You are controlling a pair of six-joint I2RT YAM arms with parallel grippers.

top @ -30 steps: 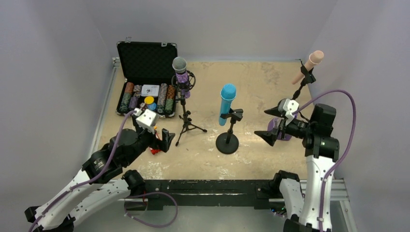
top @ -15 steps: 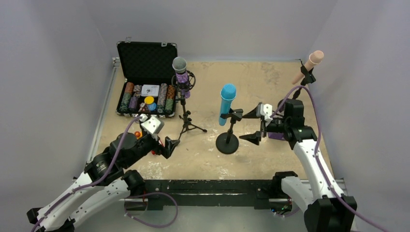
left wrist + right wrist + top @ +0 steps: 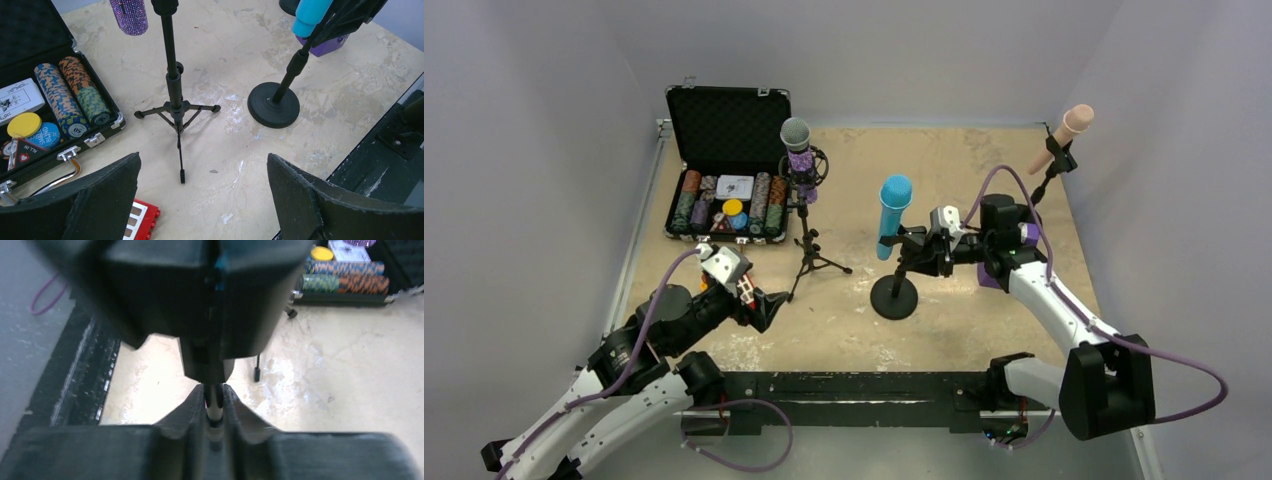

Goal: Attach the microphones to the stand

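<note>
Above beige tabletop (image 3: 964, 170), right jaws pinch the stand (image 3: 894, 296); left jaws gape.

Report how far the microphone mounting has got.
Done: the purple microphone, blue microphone and pink microphone each sit clipped on a stand. In hand: the right pincer is shut on the round-base stand just below the blue one's clip. Remaining: probably only adjusting; the left pincer hangs open, empty.

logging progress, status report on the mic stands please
Left gripper open, hovering high. Right gripper shut on the round-base stand pole. Blue microphone, purple microphone, pink microphone all clipped. Nothing blocking.
</note>
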